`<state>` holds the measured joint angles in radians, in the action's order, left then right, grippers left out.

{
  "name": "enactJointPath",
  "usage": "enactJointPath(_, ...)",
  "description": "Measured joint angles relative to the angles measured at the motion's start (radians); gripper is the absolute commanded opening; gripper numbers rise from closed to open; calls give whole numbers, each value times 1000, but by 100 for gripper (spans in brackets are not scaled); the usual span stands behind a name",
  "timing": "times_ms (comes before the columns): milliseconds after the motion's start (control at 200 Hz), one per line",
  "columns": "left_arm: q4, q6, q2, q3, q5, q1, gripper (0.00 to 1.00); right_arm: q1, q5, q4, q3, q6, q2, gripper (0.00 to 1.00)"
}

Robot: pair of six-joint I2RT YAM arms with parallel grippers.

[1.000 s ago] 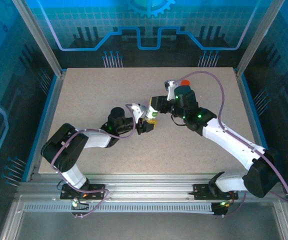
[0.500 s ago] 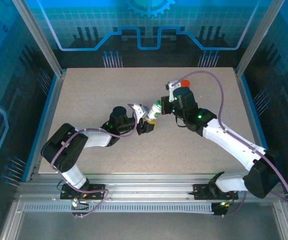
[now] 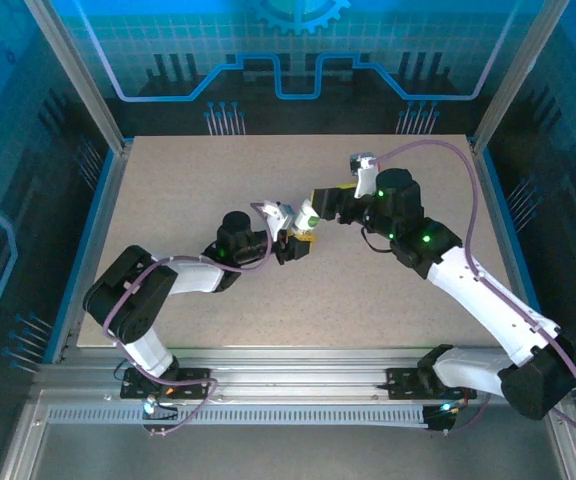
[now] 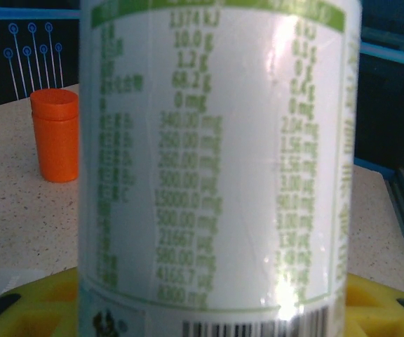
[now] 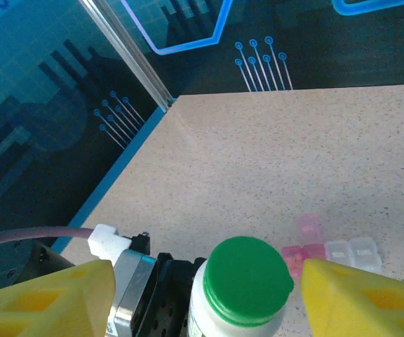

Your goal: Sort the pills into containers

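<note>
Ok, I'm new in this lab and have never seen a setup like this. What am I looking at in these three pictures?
Two robot arms are bolted at the near edge of a table. One picture looks down from above. The other two come from small cameras on each arm's wrist. The left claw grips a white bottle with a green cap, and the left wrist camera sees its label up close. The right claw is open, with its yellow fingers on either side of the cap. On the table are an orange bottle and a small pink and clear plastic box.
</note>
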<state>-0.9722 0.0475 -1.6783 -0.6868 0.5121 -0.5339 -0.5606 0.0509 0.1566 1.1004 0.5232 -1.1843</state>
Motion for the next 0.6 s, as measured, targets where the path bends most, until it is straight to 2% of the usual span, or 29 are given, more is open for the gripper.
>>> enactJointPath(470, -29, 60, 0, -7, -11, 0, 0, 6, 39, -57, -29, 91, -104, 73)
enactJointPath(600, -29, 60, 0, -7, -11, -2, 0, 6, 37, -80, -33, 100, -128, 69)
